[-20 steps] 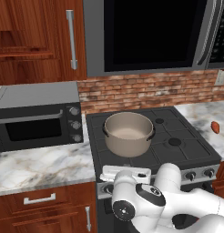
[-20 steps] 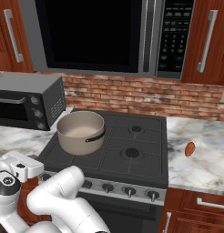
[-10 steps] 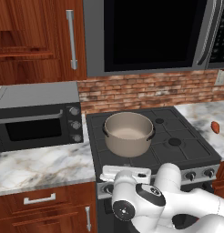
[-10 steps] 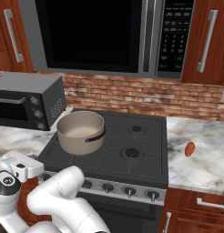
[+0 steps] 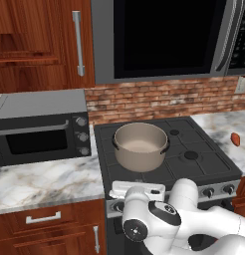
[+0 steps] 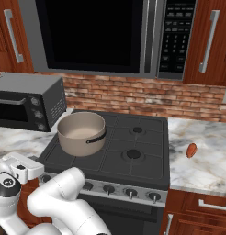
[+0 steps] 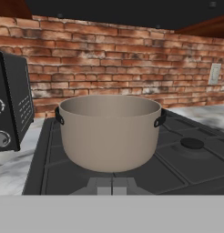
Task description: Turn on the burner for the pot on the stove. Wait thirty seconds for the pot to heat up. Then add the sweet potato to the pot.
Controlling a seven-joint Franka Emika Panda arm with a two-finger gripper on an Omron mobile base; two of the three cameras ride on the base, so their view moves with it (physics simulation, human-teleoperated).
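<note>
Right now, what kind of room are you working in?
A home-style kitchen, rendered in simulation. A black gas stove carries a pot between marble counters, with a microwave mounted above, a toaster oven beside it, and a brick backsplash.

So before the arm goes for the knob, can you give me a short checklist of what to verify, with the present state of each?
1. The pot sits on the stove, front left section: ok.
2. Pot empty: ok.
3. Sweet potato lies on the counter right of the stove: ok.
4. Knobs unobstructed: ok.
5. Burner lit: cannot tell, no flame seen.
6. Gripper open: cannot tell.
</note>
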